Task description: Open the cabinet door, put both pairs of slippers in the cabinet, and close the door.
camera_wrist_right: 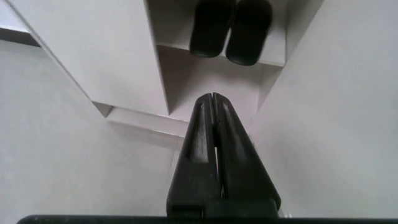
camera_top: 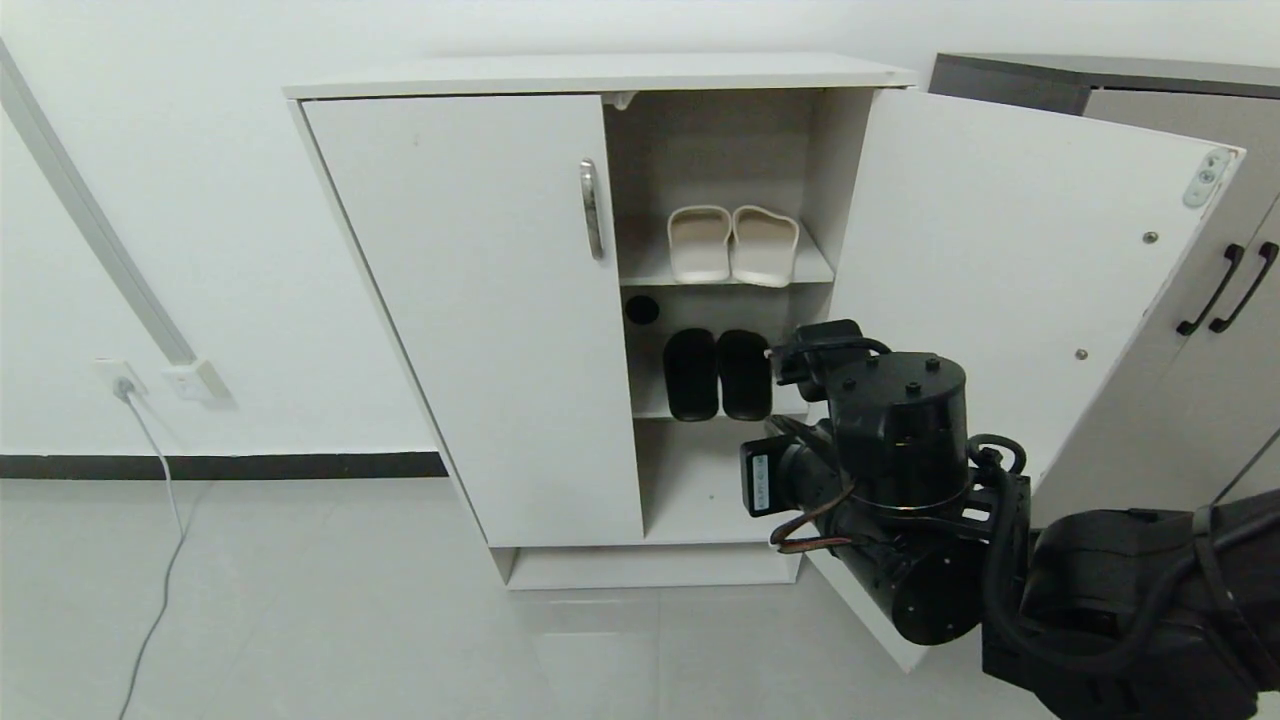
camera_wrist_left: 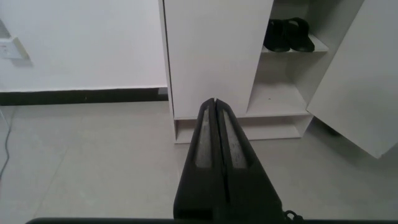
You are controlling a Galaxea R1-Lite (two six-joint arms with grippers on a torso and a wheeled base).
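The white cabinet point(camera_top: 470, 300) has its left door shut and its right door point(camera_top: 1000, 260) swung wide open. A white pair of slippers point(camera_top: 733, 243) lies on the upper shelf. A black pair of slippers point(camera_top: 717, 373) point(camera_wrist_left: 288, 34) point(camera_wrist_right: 231, 28) lies on the middle shelf. My right gripper point(camera_wrist_right: 213, 96) is shut and holds nothing; it hangs in front of the open compartment, below the black pair, with its arm point(camera_top: 900, 480) beside the open door. My left gripper point(camera_wrist_left: 214, 101) is shut, holding nothing, over the floor in front of the cabinet base.
A grey cabinet point(camera_top: 1190, 250) with black handles stands right behind the open door. A wall socket with a cable point(camera_top: 150, 470) is at the left. Grey floor tiles point(camera_top: 300, 620) lie open in front of the cabinet. The bottom shelf point(camera_wrist_left: 277, 99) is bare.
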